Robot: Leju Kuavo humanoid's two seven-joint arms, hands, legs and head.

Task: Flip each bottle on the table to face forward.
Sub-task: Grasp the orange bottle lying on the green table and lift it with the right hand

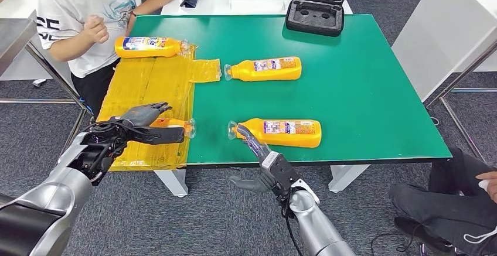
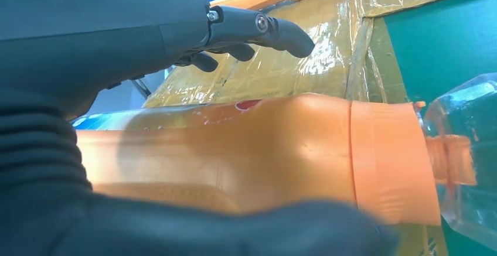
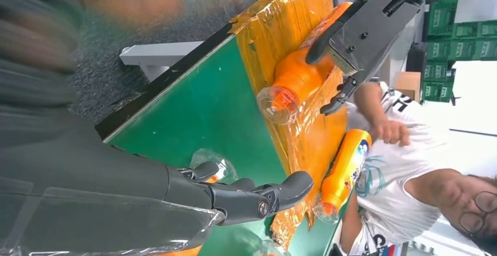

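Left hand (image 1: 142,122) gripping near bottle (image 1: 176,126) lying sideways, cap pointing right

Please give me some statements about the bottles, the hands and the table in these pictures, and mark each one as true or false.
1. Four orange bottles lie on the table. True.
2. The left hand is around the near-left bottle on the yellow taped sheet. True.
3. The far-left bottle stands upright. False: it lies on its side, like the others.
4. The right hand holds the near-right bottle. False: it holds nothing; it is at the table's near edge, by that bottle's cap end.
5. A black case sits open at the far edge. True.
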